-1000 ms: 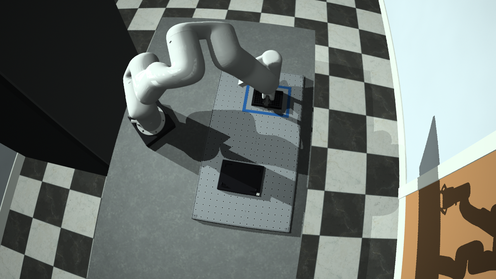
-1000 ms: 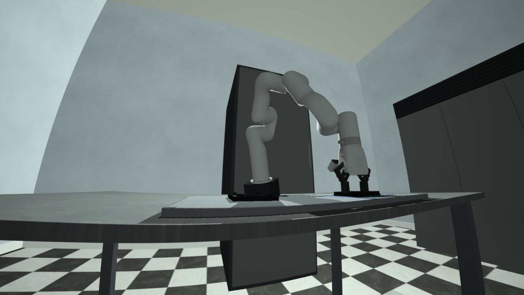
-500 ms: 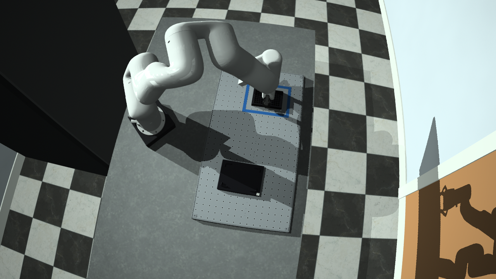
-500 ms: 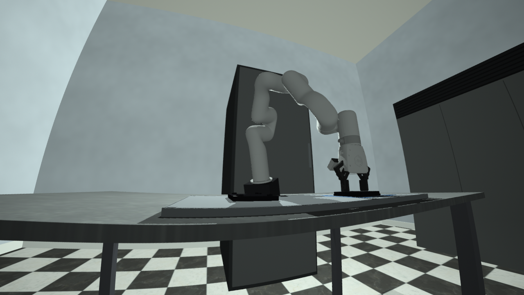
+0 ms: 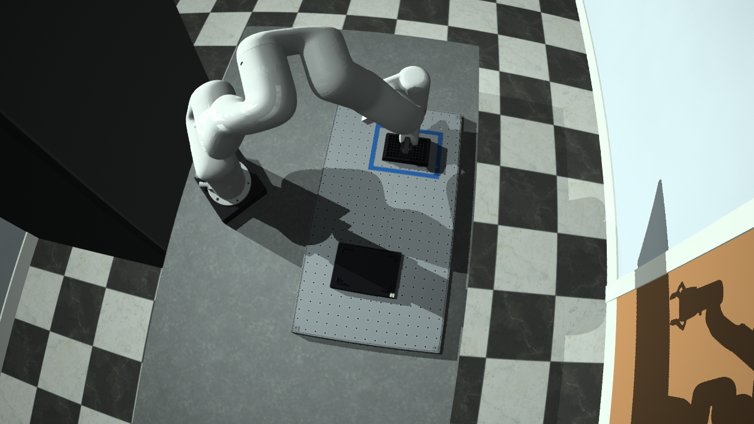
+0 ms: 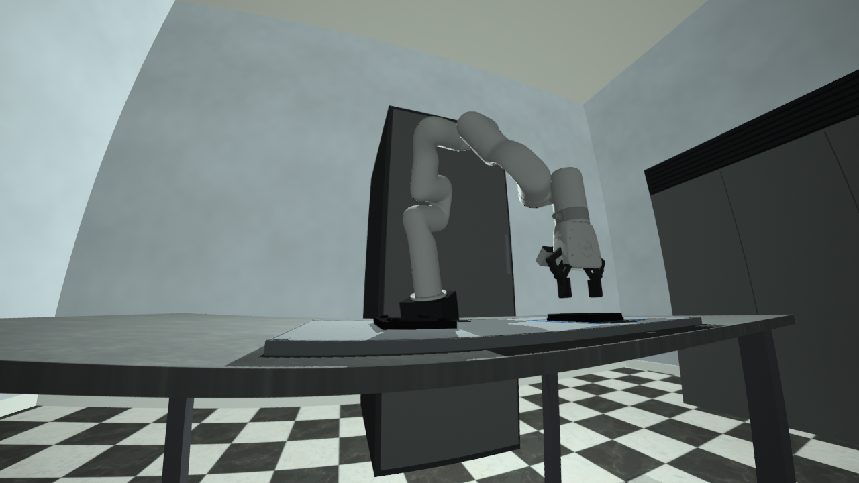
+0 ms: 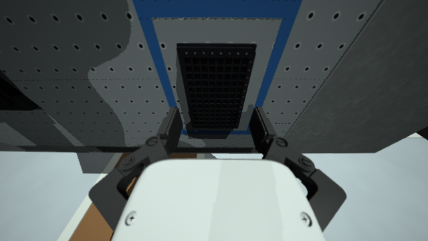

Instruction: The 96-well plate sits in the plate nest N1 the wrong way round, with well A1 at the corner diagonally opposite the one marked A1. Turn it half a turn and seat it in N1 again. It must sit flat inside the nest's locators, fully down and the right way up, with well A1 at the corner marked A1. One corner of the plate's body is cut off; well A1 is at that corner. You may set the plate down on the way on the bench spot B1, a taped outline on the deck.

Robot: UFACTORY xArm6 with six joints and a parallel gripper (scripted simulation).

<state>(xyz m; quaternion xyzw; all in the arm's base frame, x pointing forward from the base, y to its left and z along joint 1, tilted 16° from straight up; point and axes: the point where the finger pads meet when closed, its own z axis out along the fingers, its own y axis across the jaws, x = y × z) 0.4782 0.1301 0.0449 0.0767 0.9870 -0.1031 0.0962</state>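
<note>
The black 96-well plate [image 5: 400, 146] lies flat inside the blue taped outline B1 at the far end of the perforated deck. It also shows in the wrist view [image 7: 215, 85] and, edge on, in the side view [image 6: 584, 316]. My gripper [image 6: 578, 287] is open and empty. It hangs straight above the plate with a clear gap below the fingertips, which show in the wrist view [image 7: 217, 124]. The black plate nest N1 [image 5: 366, 270] stands empty at the near end of the deck, with a small white mark [image 5: 392, 294] at one corner.
The perforated deck [image 5: 379, 232] lies on a grey table. The arm's base [image 5: 224, 184] stands left of the deck. A tall black cabinet [image 5: 89, 116] is at the left, behind the base.
</note>
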